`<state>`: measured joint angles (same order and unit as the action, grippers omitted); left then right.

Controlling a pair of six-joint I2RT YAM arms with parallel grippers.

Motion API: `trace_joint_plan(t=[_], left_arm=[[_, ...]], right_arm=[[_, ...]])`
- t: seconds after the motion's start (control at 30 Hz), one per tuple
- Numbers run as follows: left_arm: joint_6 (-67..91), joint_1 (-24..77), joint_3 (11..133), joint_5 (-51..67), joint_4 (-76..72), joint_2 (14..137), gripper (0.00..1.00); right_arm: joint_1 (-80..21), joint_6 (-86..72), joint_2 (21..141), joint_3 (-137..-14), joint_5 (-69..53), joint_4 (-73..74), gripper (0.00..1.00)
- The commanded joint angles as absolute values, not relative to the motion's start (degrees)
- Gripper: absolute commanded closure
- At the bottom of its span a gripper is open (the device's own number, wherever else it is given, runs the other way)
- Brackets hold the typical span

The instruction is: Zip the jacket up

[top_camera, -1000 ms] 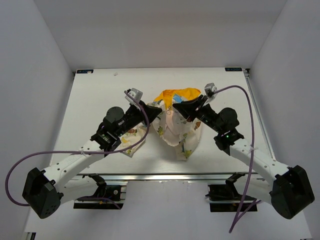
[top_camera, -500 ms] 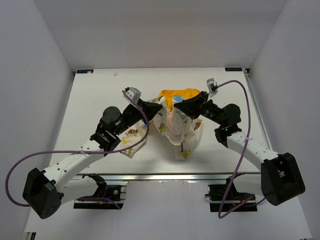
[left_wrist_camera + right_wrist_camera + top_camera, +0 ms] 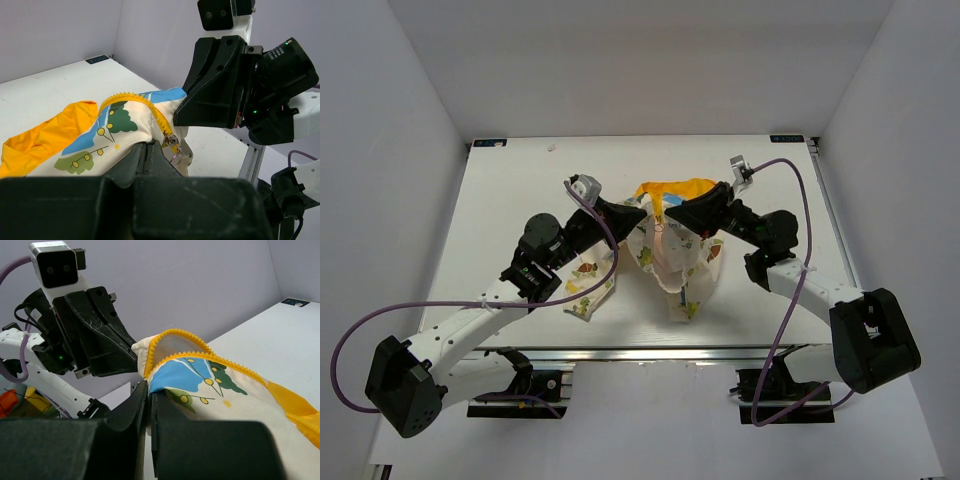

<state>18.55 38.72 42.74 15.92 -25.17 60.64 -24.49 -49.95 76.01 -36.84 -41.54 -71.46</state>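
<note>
The jacket [image 3: 672, 262] is cream-white with cartoon prints and an orange hood [image 3: 672, 189]. It hangs bunched in the middle of the table between my two grippers. My left gripper [image 3: 638, 212] is shut on the jacket's front edge beside the yellow zipper teeth [image 3: 145, 104] and the metal slider [image 3: 172, 141]. My right gripper [image 3: 670, 214] is shut on the opposite front edge [image 3: 172, 371], close to the left one. The jacket's front is open, with the zipper teeth apart [image 3: 170, 335]. One sleeve [image 3: 588, 290] lies flat under the left arm.
The white table [image 3: 500, 210] is walled in on three sides by white panels. The left arm's purple cable [image 3: 420, 305] loops off the near left; the right arm's cable [image 3: 798, 250] arcs over the right side. A metal rail [image 3: 650, 352] runs along the near edge.
Both grippers kept their grip near the collar. The right arm's elbow swung inward and back, and the hanging jacket shifted slightly; the left sleeve slid a little nearer.
</note>
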Motion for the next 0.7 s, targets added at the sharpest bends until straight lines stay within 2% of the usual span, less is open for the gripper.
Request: trace_joint_plan(t=[0.0,0.67], left_arm=[[19.33,38.50,42.63,17.40,-28.30,58.89,1.00],[22.85,38.41,40.52,18.99,-30.50,58.54,1.00]], right_arm=[[-24.43,-51.06,74.71,-37.00,-41.05,-79.45,1.00],[-24.43,-51.94,74.09,-34.90,-38.41,-82.88,1.00]])
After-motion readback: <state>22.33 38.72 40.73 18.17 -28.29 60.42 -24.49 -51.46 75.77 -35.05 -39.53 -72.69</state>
